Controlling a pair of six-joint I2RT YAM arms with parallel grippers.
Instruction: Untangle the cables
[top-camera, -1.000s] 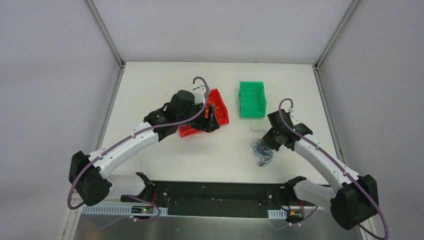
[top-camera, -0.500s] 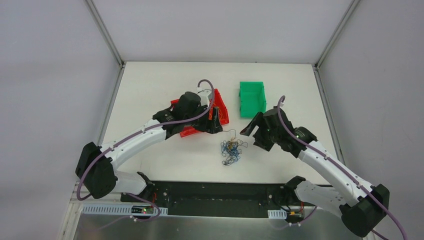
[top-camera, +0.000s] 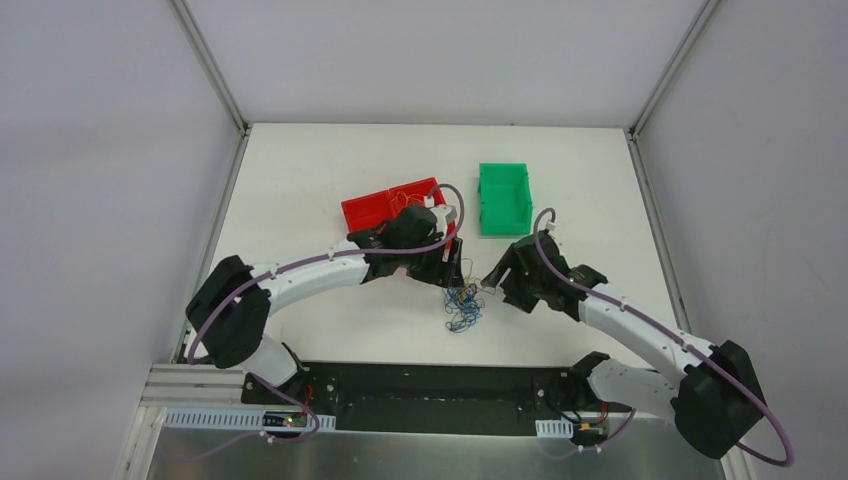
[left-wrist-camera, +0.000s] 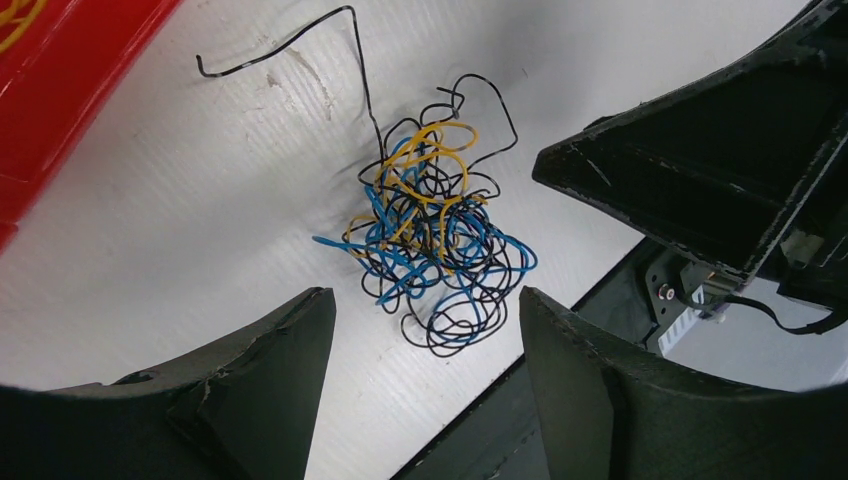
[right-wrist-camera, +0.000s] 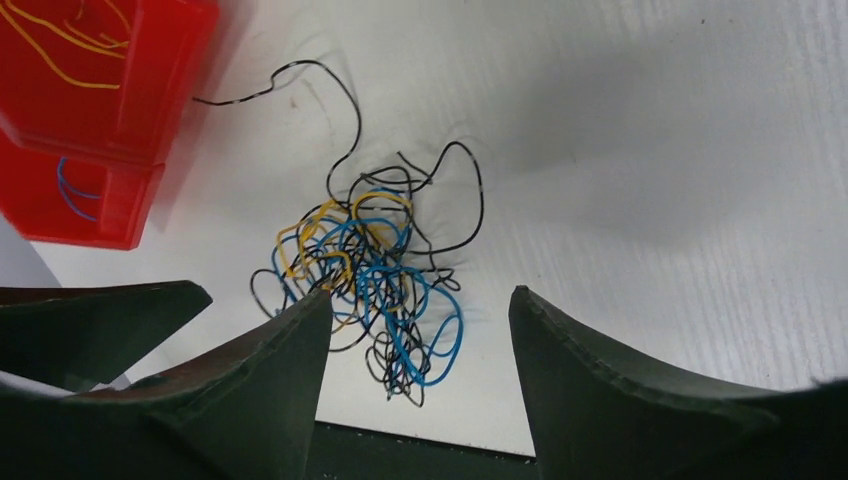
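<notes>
The cables (top-camera: 462, 306) lie as one loose tangle of black, blue and orange-yellow wires on the white table, near its front middle. In the left wrist view the cables (left-wrist-camera: 430, 240) sit just beyond my left gripper (left-wrist-camera: 425, 300), which is open and holds nothing. My right gripper (right-wrist-camera: 420, 295) is also open, and the cables (right-wrist-camera: 375, 275) lie on the table between and ahead of its fingers. From above, my left gripper (top-camera: 455, 272) is just behind the tangle, with my right gripper (top-camera: 493, 280) at its right. One black strand trails toward the red bin.
A red bin (top-camera: 368, 211) with orange and blue wires inside stands behind the left arm. A green bin (top-camera: 503, 198) stands back right of centre. The table's front edge and black rail (top-camera: 430, 385) run close below the tangle.
My right gripper brought the tangle from the right to the middle, opened and let it go. The left arm swung from the red bin down to the tangle.
</notes>
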